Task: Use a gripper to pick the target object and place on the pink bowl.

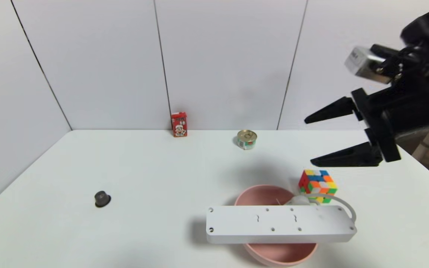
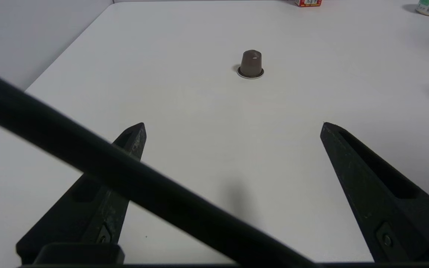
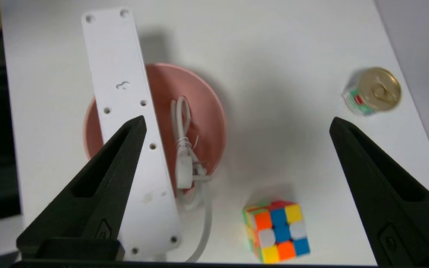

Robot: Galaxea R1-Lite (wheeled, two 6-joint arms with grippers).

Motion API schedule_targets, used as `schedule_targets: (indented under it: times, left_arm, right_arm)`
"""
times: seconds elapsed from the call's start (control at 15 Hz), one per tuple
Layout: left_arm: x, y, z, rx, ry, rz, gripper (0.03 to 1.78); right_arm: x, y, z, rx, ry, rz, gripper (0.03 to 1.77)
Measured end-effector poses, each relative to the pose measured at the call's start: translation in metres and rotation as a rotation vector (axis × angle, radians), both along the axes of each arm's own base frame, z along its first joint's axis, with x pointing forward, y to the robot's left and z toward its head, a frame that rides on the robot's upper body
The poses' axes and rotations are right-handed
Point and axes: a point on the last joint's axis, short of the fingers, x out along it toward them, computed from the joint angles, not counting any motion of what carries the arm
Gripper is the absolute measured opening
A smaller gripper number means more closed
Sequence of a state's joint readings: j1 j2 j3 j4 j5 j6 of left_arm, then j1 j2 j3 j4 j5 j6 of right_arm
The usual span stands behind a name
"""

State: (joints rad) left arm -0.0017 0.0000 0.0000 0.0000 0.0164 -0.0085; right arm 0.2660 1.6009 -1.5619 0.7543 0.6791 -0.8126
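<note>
- While the long flat white plastic power strip [image 1: 279, 224] lies underside up across the rim of the large round matte pink bowl [image 1: 277, 255], both its ends overhang the sides, and its white cord [image 3: 184, 149] is coiled inside the bowl with a loop trailing over the rim.
- Up at the right, the black two-fingered right hand [image 1: 309, 140] hangs in the air above the multicoloured puzzle cube [image 1: 318, 185], its fingers spread wide and holding nothing.
- At the near left of the worktop [image 1: 155, 175] the left hand [image 2: 233, 128] is parked, fingers apart and empty, facing a small dark capsule [image 2: 251, 64].
- Judging by its build, the strip is stiff, fairly light and smooth-skinned, so it would likely slip in a shallow pinch.
- A grip across the narrow width near the middle looks safest; taken at one end it would probably tip, and the cord's drag could swing it.
- Balanced on the rim alone, it looks easy to knock off.
</note>
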Motion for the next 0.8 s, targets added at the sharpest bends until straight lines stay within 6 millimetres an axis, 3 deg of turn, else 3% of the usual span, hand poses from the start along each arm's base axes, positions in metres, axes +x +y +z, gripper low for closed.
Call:
schedule_targets:
  times: [0.2,0.33,0.53,0.8]
  left_arm:
    - [0.0,0.0,0.0,0.0,0.0,0.0,1.69]
    - [0.0,0.0,0.0,0.0,0.0,0.0,1.69]
    - [0.0,0.0,0.0,0.0,0.0,0.0,1.69]
    - [0.0,0.0,0.0,0.0,0.0,0.0,1.69]
  right_arm:
    - [-0.039,-0.027,0.021,0.104,0.056,-0.183,1.7]
    - [-0.073,-0.052,0.022,0.153,0.079,-0.33,1.7]
    - [-0.128,-0.082,0.009,0.182,0.048,-0.569,1.7]
    - [-0.188,-0.085,-0.014,0.167,-0.006,-0.961,1.7]
